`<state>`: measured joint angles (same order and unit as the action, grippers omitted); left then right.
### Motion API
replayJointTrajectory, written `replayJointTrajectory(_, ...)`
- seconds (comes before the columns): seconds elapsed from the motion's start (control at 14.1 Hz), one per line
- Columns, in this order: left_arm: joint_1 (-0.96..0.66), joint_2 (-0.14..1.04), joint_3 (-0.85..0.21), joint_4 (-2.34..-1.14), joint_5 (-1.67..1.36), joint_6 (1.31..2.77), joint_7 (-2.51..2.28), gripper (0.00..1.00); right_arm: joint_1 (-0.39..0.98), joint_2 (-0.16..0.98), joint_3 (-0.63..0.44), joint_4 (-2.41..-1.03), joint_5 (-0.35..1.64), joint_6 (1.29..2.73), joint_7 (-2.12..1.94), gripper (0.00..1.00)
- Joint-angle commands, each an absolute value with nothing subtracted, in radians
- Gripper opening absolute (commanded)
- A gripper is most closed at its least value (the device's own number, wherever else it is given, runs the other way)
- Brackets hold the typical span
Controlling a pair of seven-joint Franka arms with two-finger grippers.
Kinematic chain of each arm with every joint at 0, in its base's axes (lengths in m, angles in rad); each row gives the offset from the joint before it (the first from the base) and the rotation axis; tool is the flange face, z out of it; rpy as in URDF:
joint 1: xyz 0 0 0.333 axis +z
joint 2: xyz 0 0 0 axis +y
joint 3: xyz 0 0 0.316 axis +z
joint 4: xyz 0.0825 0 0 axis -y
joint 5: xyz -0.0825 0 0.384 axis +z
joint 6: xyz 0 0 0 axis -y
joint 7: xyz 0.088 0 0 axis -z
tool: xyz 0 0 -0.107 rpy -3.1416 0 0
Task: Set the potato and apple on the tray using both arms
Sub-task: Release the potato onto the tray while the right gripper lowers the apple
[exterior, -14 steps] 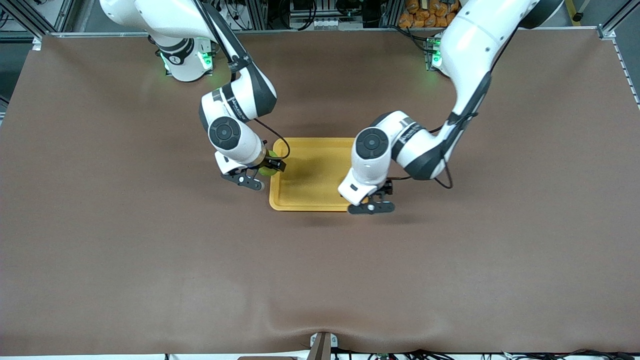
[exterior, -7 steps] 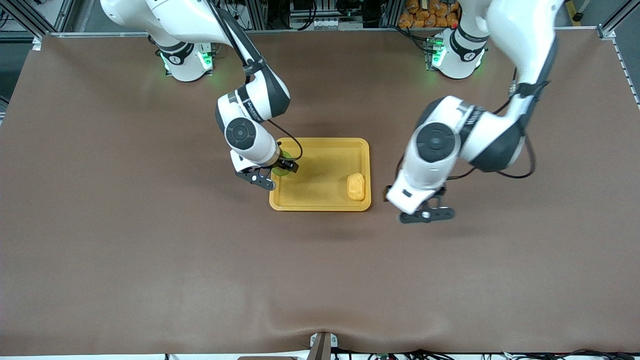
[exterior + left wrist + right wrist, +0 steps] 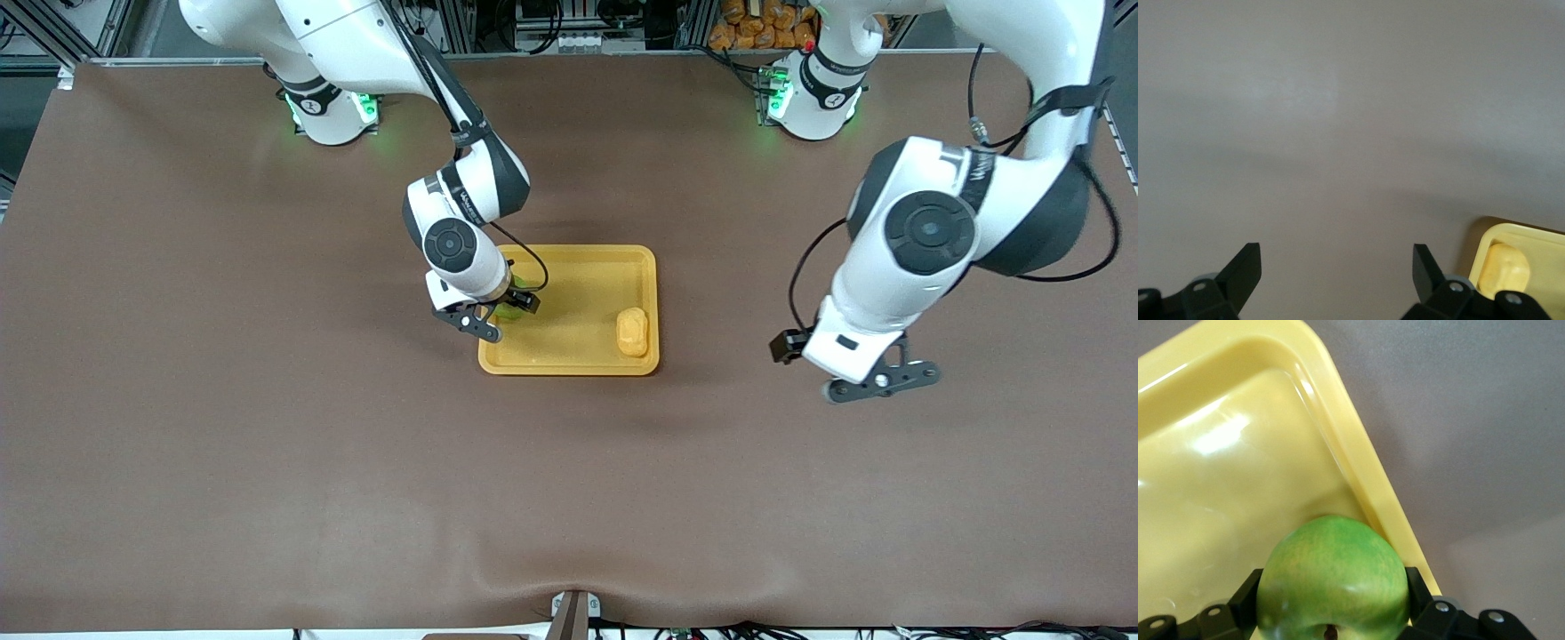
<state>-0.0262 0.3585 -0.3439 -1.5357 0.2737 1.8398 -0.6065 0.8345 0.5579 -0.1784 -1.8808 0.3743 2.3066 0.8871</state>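
From the front, the potato (image 3: 632,332), a pale blunt-sided lump, lies in the tray (image 3: 578,364) by the rim at my left arm's end, and my left gripper (image 3: 876,384) hangs over bare table (image 3: 267,444), jaws spread and empty (its share looks done). My left wrist view shows those spread fingers (image 3: 1241,267) over plain cloth, the tray's corner at the edge. My right wrist view shows my right gripper (image 3: 1331,600) clenched on the round green apple (image 3: 1331,583), just over the tray floor beside its rim, placed for lowering.

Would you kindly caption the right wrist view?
Right gripper holds the apple above the tray.
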Motion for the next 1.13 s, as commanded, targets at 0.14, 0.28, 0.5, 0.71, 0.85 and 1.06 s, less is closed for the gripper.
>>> replayJointTrajectory(0.14, 0.047, 0.279, -0.354, -1.517, 0.256, 1.711, -0.479, 1.0, 0.851, 0.574, -0.189, -1.836, 0.382, 2.299, 0.948, 1.0)
replayJointTrajectory(0.28, 0.064, 0.262, -0.35, -1.494, 0.256, 1.655, -0.402, 1.0, 0.85, 0.566, -0.19, -1.835, 0.382, 2.289, 0.945, 1.0)
replayJointTrajectory(0.5, 0.106, 0.232, -0.351, -1.491, 0.241, 1.632, -0.322, 1.0, 0.839, 0.554, -0.204, -1.766, 0.38, 2.188, 0.943, 1.0)
replayJointTrajectory(0.71, 0.138, 0.192, -0.348, -1.491, 0.193, 1.597, -0.299, 1.0, 0.836, 0.554, -0.267, -1.657, 0.371, 2.022, 0.94, 1.0)
replayJointTrajectory(0.85, 0.138, 0.17, -0.347, -1.491, 0.183, 1.579, -0.295, 1.0, 0.833, 0.552, -0.297, -1.617, 0.367, 1.971, 0.94, 1.0)
replayJointTrajectory(1.06, 0.152, 0.138, -0.345, -1.491, 0.184, 1.54, -0.272, 1.0, 0.83, 0.541, -0.351, -1.56, 0.367, 1.919, 0.939, 1.0)
